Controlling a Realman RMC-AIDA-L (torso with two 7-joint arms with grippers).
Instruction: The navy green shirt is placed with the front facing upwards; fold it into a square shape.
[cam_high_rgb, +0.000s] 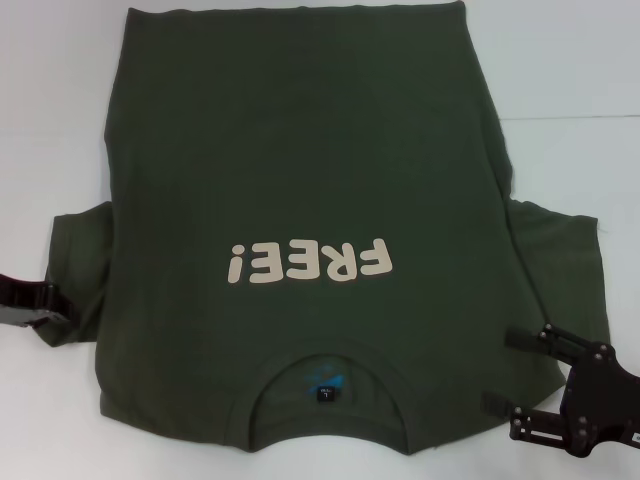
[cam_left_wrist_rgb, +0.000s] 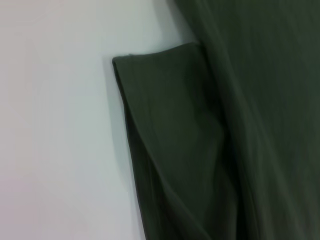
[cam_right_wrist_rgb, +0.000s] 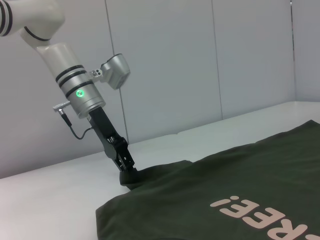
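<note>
The navy green shirt (cam_high_rgb: 300, 150) lies flat on the white table, front up, with its collar (cam_high_rgb: 325, 385) nearest me and the cream "FREE!" lettering (cam_high_rgb: 305, 265) on the chest. My left gripper (cam_high_rgb: 52, 308) is at the outer edge of the left sleeve (cam_high_rgb: 80, 270). In the right wrist view the left gripper (cam_right_wrist_rgb: 128, 172) comes down onto that sleeve's corner, closing on the cloth. The left wrist view shows the sleeve (cam_left_wrist_rgb: 175, 125), part of the shirt's body and the table. My right gripper (cam_high_rgb: 512, 377) stands open at the shirt's right shoulder, one finger (cam_high_rgb: 525, 338) over the cloth below the right sleeve (cam_high_rgb: 565, 260).
White table (cam_high_rgb: 580, 100) surrounds the shirt on all sides. A pale wall (cam_right_wrist_rgb: 200, 60) stands behind the table's far edge, seen in the right wrist view. The shirt's hem (cam_high_rgb: 300, 12) reaches the far end of the head view.
</note>
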